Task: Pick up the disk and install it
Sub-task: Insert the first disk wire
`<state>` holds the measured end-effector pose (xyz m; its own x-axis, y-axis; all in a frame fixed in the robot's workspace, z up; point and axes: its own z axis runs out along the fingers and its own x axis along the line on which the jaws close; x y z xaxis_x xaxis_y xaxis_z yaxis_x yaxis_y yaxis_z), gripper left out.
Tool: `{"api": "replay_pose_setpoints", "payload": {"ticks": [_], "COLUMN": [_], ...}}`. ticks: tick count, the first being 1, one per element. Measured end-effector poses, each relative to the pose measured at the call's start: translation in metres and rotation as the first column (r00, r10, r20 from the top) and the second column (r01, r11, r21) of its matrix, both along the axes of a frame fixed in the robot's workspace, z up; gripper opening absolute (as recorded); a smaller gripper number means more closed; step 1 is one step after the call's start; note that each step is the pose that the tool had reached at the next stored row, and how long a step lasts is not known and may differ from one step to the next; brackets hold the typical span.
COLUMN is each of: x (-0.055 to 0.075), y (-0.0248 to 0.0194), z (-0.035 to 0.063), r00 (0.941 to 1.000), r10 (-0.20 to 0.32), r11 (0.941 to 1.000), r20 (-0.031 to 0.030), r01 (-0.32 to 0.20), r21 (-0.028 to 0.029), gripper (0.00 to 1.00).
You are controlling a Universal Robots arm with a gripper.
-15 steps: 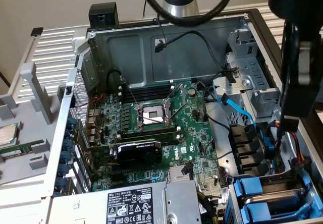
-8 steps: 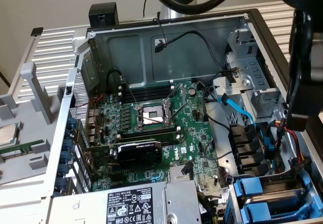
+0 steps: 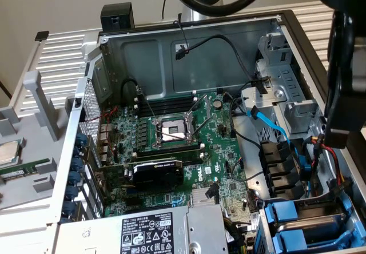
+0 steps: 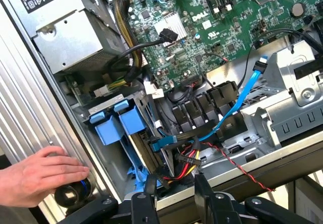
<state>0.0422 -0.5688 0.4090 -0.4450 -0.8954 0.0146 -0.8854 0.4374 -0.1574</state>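
Pick-up step, grasp not yet made: gripper [image 4: 174, 191] spread and empty; disk [image 4: 123, 123] in its blue carrier just beside the power supply [image 4: 65, 32], a hand [image 4: 38, 176] farther off; the grasp likely calls for jaws aligned on the carrier tabs.

The work surface is a white ribbed metal table [image 3: 60, 56] with parallel slats. A beige wall [image 3: 68, 2] stands behind it. Grey upright brackets [image 3: 43, 102] are mounted toward the exterior view's left. Lighting is even and diffuse.
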Motion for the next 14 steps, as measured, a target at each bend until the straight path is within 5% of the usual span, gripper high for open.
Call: {"api": "replay_pose_setpoints", "payload": {"ticks": [7,11,14], "x": [0.0000,-0.0068,-0.0096], "y": [0.0000,-0.0006,-0.0026], "z": [0.0000,0.0000,0.0000], "r00": [1.0000,0.9999,0.9998], "r10": [0.000,0.000,0.012], "r11": [1.0000,1.0000,0.9999], "r20": [0.0000,0.0124,0.0131], "r01": [0.000,0.000,-0.012], "r21": [0.0001,0.0005,0.0067], "gripper": [0.43,0.43,0.43]}}
